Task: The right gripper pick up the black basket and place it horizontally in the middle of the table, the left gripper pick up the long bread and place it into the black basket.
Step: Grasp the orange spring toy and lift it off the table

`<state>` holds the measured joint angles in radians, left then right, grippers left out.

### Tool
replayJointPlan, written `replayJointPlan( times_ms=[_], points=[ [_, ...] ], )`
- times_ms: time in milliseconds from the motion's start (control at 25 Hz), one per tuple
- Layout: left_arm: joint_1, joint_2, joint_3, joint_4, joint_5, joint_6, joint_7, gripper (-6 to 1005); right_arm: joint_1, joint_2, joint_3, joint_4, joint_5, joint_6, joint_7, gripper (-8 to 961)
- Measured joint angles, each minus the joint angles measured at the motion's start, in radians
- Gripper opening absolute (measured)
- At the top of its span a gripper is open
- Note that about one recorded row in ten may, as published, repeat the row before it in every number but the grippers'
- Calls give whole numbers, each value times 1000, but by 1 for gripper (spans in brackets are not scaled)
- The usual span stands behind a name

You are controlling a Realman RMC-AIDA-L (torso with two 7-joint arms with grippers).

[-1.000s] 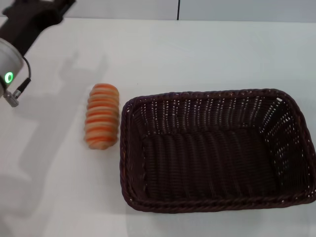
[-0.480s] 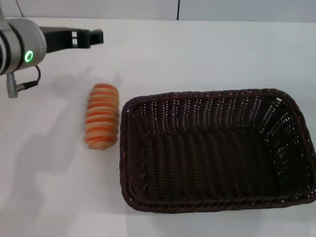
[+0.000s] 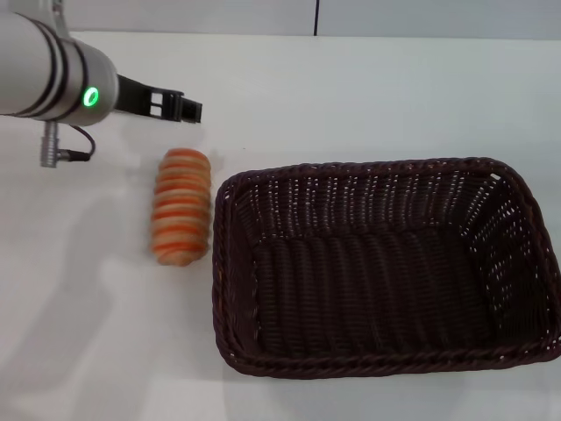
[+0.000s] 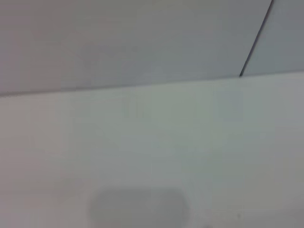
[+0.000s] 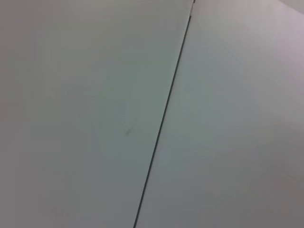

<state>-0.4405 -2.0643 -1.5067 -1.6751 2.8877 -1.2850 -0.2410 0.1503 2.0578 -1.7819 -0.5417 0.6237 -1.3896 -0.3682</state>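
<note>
The black basket lies lengthwise across the white table, right of centre, and holds nothing. Just off its left end lies the long bread, striped orange and cream, its long axis pointing away from me. My left gripper hangs above the table just behind the bread's far end, pointing right, on the silver arm with the green light. It holds nothing that I can see. The right gripper is out of view. Both wrist views show only pale flat surfaces.
The table's far edge meets a grey wall with a dark vertical seam. Bare tabletop lies left of the bread and behind the basket.
My left arm has swung in from the far left corner, moving right and toward me, so the gripper now hangs just behind the bread. The bread and basket have stayed put.
</note>
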Motion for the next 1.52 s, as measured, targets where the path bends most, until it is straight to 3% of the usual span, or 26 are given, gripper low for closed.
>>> replayJointPlan(
  times_ms=[560, 800, 920, 1520],
  points=[
    [-185, -4, 7, 232, -3, -66, -43, 797, 1, -37, -10, 32, -3, -13, 66, 326],
    [-204, -5, 10, 259, -3, -63, -45, 798, 2, -50, -19, 44, -3, -14, 101, 325],
    [-269, -5, 37, 371, -2, -40, -69, 798, 3, -55, -30, 49, -3, -25, 108, 325],
    [-273, -6, 53, 462, -6, 36, -96, 797, 7, -77, -51, 76, -3, -52, 145, 325]
  ],
)
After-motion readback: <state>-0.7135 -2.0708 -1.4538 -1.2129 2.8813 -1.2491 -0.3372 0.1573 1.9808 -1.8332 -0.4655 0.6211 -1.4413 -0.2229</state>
